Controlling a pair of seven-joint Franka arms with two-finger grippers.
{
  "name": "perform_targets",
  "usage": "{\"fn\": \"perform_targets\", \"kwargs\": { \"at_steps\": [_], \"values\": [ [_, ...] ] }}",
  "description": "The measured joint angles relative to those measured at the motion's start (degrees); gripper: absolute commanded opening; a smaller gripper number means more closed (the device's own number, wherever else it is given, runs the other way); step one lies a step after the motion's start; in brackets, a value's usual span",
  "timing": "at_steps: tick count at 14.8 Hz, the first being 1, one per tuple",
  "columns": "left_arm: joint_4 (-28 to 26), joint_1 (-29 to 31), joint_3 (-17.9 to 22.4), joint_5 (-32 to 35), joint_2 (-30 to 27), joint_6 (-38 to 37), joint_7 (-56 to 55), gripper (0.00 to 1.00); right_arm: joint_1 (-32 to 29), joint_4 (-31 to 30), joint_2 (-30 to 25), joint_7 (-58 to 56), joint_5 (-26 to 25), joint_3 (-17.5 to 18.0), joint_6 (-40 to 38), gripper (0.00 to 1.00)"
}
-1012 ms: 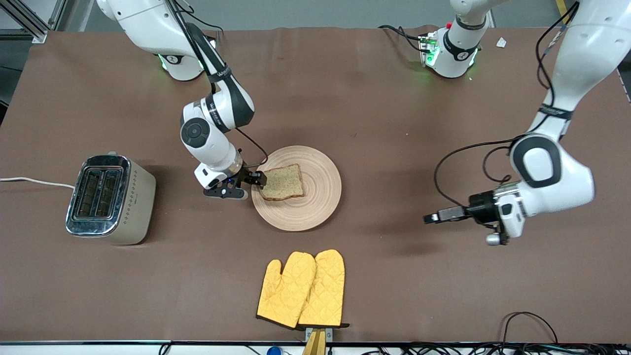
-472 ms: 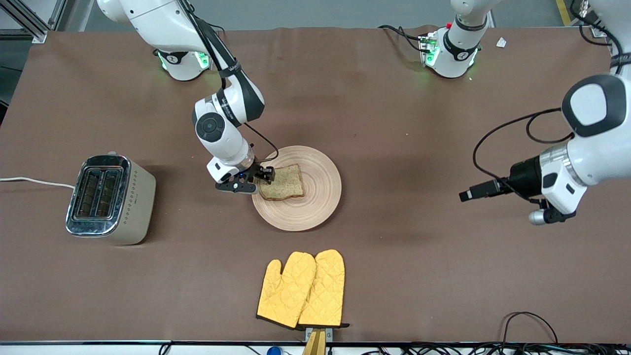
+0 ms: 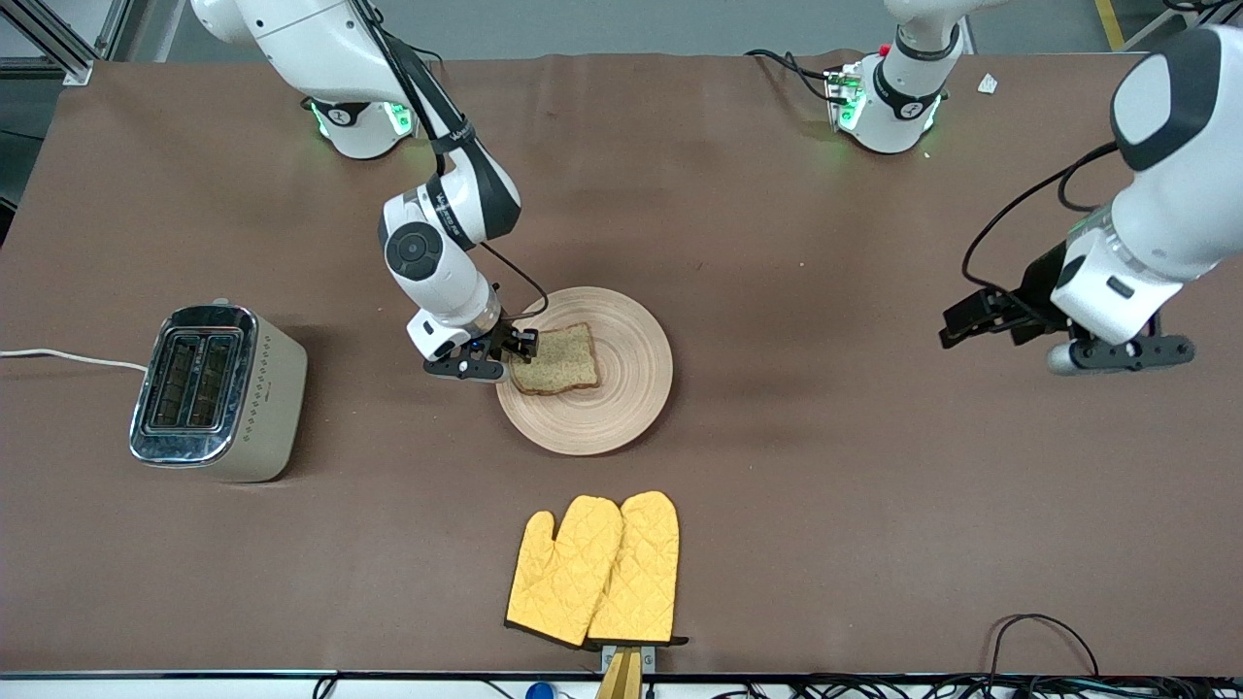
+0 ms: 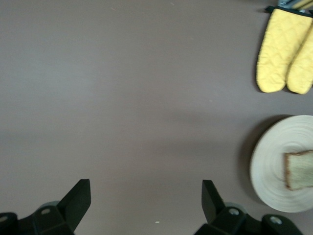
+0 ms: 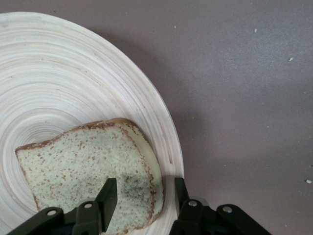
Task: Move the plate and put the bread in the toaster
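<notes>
The pale wooden plate (image 3: 621,408) lies mid-table with the brown bread slice (image 3: 556,357) on its half toward the right arm's end. My right gripper (image 3: 521,348) is low at the plate's rim, open, with its jaws straddling the bread's edge. In the right wrist view the gripper (image 5: 144,191) has one finger over the bread (image 5: 83,156) and the other over the plate's rim (image 5: 73,73). The cream toaster (image 3: 209,388) stands toward the right arm's end, both slots empty. My left gripper (image 3: 961,320) is open and empty over bare table at the left arm's end (image 4: 145,191).
A pair of yellow oven mitts (image 3: 594,571) lies nearer the front camera than the plate, by the table's edge. The toaster's white cord (image 3: 68,357) runs off the table's end. The left wrist view also shows the mitts (image 4: 286,51), the plate (image 4: 274,161) and the bread (image 4: 299,169).
My left arm has risen and swung away from the plate toward its own end of the table. My right gripper has shifted slightly onto the bread's edge and then held still.
</notes>
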Motion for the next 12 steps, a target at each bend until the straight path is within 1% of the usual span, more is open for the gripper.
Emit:
{"fn": "perform_targets", "kwargs": {
  "at_steps": [2,4,5,7,9,10,12],
  "values": [
    [0.45,-5.23,6.69,2.15,-2.1,-1.5,0.15,1.0,0.05,-0.03,0.51,0.03,0.0,0.0,1.04,0.51],
    [1.82,-8.39,11.45,3.78,-3.03,-2.95,1.04,1.0,0.1,-0.03,1.23,0.04,0.0,0.0,2.4,0.41],
    [3.08,-9.13,12.62,5.06,-3.13,-4.15,1.35,1.0,0.11,-0.03,1.46,0.04,0.0,0.0,2.69,0.33],
    [6.31,-9.57,13.26,7.71,-3.12,-7.49,1.39,1.0,0.14,-0.02,1.57,0.05,0.0,0.0,2.84,0.18],
    [8.76,-9.66,13.26,8.86,-3.13,-9.81,1.39,1.0,0.19,-0.01,1.56,0.06,0.0,0.0,2.86,0.03],
    [9.26,-9.64,13.29,8.98,-3.11,-10.3,1.39,1.0,0.19,-0.01,1.56,0.06,0.0,0.0,2.86,0.01],
    [9.42,-9.63,13.35,9.01,-3.05,-10.43,1.39,1.0,0.22,0.09,1.49,0.06,0.0,0.0,2.57,0.0]
  ]
}}
